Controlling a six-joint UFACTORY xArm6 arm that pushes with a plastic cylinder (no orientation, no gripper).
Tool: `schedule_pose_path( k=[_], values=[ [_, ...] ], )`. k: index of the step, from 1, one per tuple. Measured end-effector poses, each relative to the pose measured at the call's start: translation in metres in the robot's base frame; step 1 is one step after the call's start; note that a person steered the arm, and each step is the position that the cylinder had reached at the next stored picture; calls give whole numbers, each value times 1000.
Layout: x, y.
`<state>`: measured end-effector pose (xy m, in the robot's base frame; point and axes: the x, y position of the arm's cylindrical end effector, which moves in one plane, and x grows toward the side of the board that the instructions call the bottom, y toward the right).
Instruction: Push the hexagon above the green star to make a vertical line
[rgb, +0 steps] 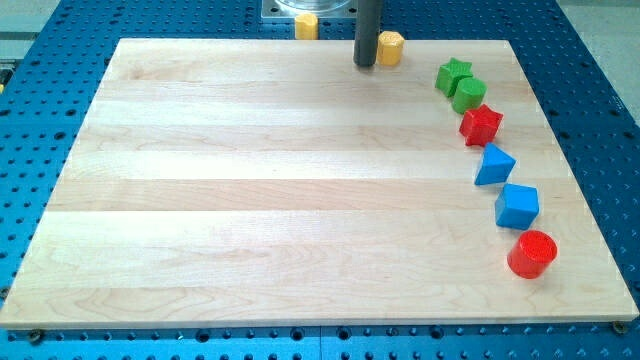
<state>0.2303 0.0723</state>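
Note:
A yellow hexagon block (390, 47) sits at the top edge of the wooden board (250, 200), right of the middle. My tip (366, 64) stands just left of it, touching or nearly touching its left side. The green star (453, 75) lies to the right of and a little below the hexagon. A green round block (468, 94) touches the star's lower right.
Below the green pair, a curved row runs down the right side: a red star (481, 124), a blue triangle-like block (494, 165), a blue cube (517, 206) and a red cylinder (532, 253). Another yellow block (306, 26) sits beyond the board's top edge, left of the rod.

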Motion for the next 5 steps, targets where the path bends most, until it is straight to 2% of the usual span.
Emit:
schedule_pose_path(
  k=[1,2,3,4,5],
  values=[
    [-30,19],
    [-38,48],
    [-27,112],
    [-26,130],
    [-25,118]
  ],
)
